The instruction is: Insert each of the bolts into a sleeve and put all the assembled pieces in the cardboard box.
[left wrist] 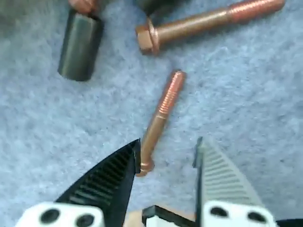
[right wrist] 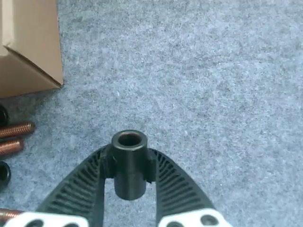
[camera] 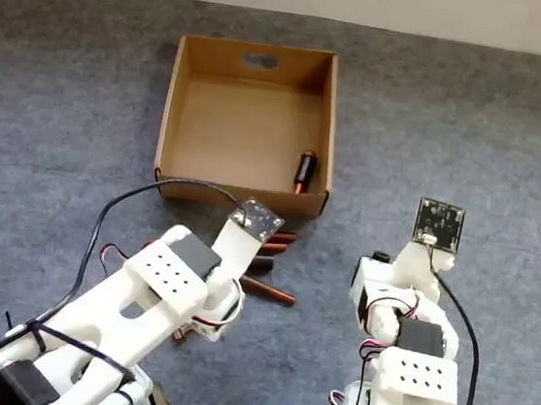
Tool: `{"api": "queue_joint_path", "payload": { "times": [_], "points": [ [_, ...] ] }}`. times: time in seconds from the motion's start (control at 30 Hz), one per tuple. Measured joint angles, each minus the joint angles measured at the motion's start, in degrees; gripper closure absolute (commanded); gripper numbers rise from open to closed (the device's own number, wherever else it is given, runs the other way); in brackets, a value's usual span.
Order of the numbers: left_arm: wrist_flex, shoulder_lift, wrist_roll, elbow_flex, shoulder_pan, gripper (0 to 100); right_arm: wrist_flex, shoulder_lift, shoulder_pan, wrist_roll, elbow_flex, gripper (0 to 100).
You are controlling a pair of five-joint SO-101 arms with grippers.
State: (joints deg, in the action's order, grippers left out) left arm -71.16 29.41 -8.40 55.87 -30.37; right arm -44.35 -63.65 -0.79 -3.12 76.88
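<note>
Your left gripper [left wrist: 168,142] spread apart, a bolt [left wrist: 158,120] lying between its fingers [left wrist: 113,175], your right gripper [right wrist: 129,156] clamped on a sleeve [right wrist: 129,170]

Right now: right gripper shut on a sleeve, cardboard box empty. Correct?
One error: the high view shows the cardboard box is not empty; one assembled piece lies in it. The right gripper is indeed shut on a sleeve.

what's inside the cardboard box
One assembled piece, a dark sleeve with copper bolt showing, lies beside a side wall of the cardboard box, near the front corner. The front wall hides a thin floor strip.
</note>
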Motion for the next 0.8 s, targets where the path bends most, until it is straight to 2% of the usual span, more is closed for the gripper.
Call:
{"api": "queue_joint_path", "payload": {
  "times": [0.23, 0.57, 0.8],
  "points": [
    [6.9, -0.1, -0.3, 3.9, 0.1, 92, 0.0, 0.0, 0.0, 0.0, 0.0, 99.2],
    [7.6, 0.4, 7.8, 6.2, -0.1, 92, 0.0, 0.0, 0.0, 0.0, 0.1, 99.2],
    [7.6, 0.2, 8.6, 6.2, -0.1, 92, 0.0, 0.0, 0.0, 0.0, 0.1, 99.2]
  ]
}}
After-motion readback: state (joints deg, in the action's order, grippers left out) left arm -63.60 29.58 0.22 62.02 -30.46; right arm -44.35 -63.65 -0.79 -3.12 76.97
